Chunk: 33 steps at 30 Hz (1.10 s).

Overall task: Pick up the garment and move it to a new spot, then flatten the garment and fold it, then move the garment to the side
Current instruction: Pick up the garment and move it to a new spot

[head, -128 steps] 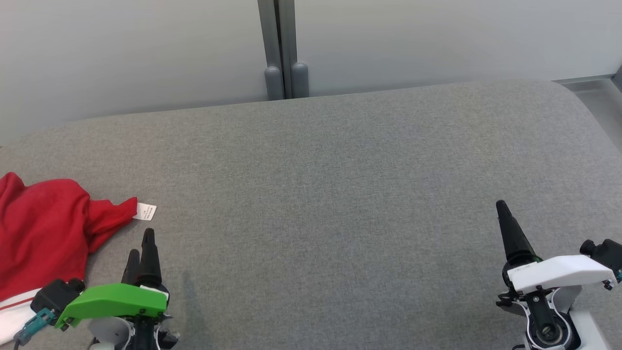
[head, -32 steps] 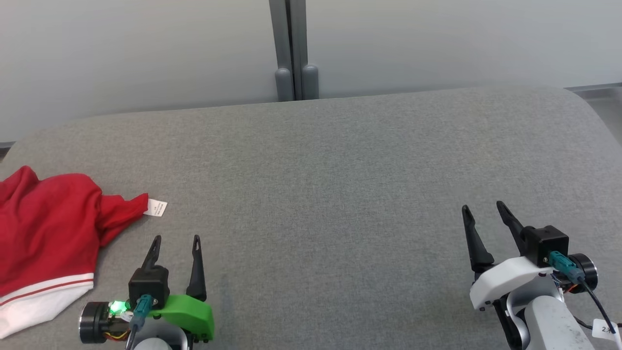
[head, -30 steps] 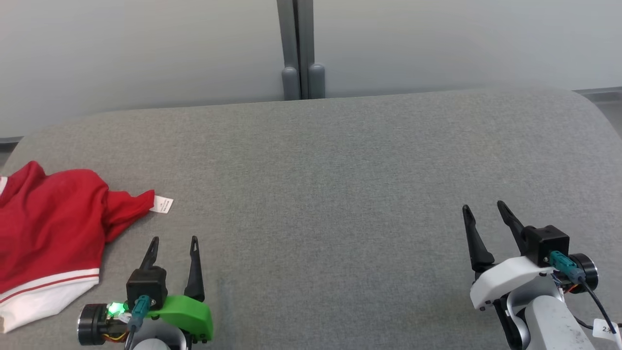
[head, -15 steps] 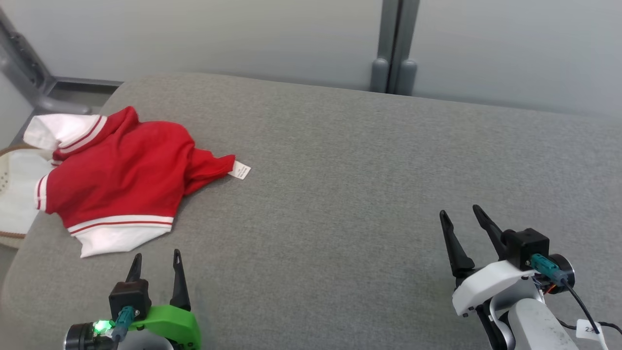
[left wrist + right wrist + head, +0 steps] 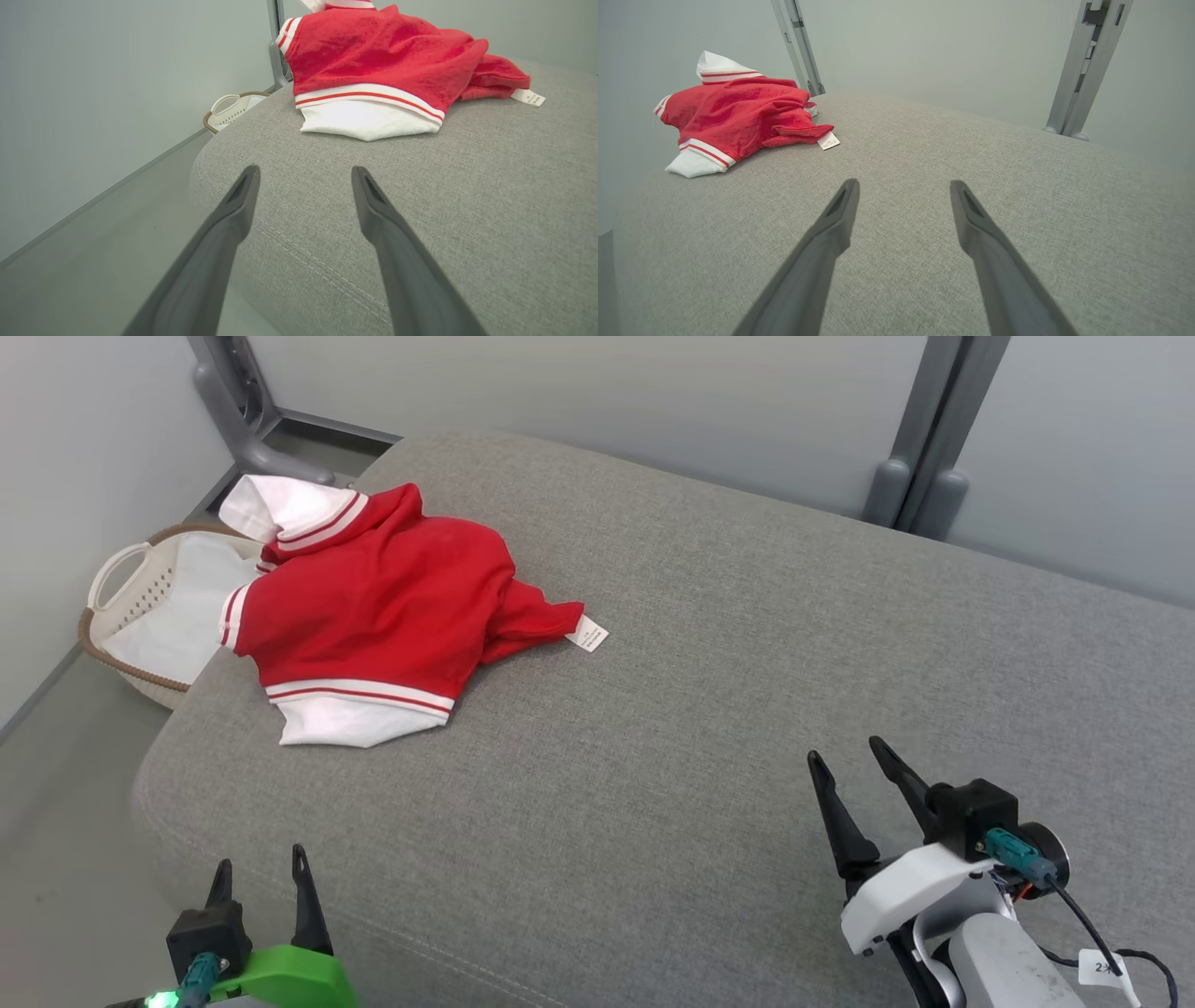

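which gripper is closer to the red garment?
Left. The left gripper, open, is at the cushion's near-left edge, short of the garment's white hem. The right gripper, open, sits far off to the garment's right.

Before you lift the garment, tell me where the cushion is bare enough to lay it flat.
Bare: the grey cushion from the white tag rightward, and near the right gripper. Crowded: its far left corner, where the red garment lies by the basket.

Likely lab: plain partition panels (image 5: 607, 401)
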### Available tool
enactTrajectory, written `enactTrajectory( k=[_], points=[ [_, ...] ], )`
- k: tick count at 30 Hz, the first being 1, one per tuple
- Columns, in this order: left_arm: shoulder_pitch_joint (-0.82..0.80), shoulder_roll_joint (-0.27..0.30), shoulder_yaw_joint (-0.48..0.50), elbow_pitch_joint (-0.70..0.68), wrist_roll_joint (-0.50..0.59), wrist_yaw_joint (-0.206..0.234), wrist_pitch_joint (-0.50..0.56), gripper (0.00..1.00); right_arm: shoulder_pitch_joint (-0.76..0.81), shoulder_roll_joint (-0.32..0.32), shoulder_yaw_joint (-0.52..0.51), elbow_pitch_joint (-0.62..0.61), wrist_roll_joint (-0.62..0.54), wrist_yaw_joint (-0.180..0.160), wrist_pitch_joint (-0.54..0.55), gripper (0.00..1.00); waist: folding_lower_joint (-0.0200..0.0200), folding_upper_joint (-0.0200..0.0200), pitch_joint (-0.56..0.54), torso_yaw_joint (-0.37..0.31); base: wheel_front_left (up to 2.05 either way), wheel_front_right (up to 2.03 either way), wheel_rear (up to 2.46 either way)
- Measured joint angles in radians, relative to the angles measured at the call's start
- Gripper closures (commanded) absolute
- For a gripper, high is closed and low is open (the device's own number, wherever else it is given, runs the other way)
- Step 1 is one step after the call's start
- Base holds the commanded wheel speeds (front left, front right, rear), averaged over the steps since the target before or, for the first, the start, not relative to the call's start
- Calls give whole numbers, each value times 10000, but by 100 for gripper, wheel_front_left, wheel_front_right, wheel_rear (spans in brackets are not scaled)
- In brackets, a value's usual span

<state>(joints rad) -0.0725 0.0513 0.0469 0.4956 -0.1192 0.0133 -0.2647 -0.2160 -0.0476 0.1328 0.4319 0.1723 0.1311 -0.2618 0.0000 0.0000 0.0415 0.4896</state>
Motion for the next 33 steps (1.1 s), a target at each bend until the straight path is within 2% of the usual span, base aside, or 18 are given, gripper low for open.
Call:
enactTrajectory(
  k=[3,13,23,33],
  points=[
    [-89,-4,-19,15,-58,-4,0,0,-66,0,107,-12,-67,0,2,0,0,0,155,49,0,0,0],
    [-2259,61,410,616,-410,-725,0,0,-765,-581,382,-382,-236,0,2,0,0,0,1233,-320,0,0,0],
    [-5213,999,456,2015,-73,-1166,-2,0,-1588,-1058,759,-917,-240,0,2,0,1,0,2772,-927,0,0,0],
    [-7363,2019,198,4326,161,-1256,-2,0,-2127,-1358,993,-1168,-238,2,0,0,1,0,3991,-1849,0,0,0]
  ],
)
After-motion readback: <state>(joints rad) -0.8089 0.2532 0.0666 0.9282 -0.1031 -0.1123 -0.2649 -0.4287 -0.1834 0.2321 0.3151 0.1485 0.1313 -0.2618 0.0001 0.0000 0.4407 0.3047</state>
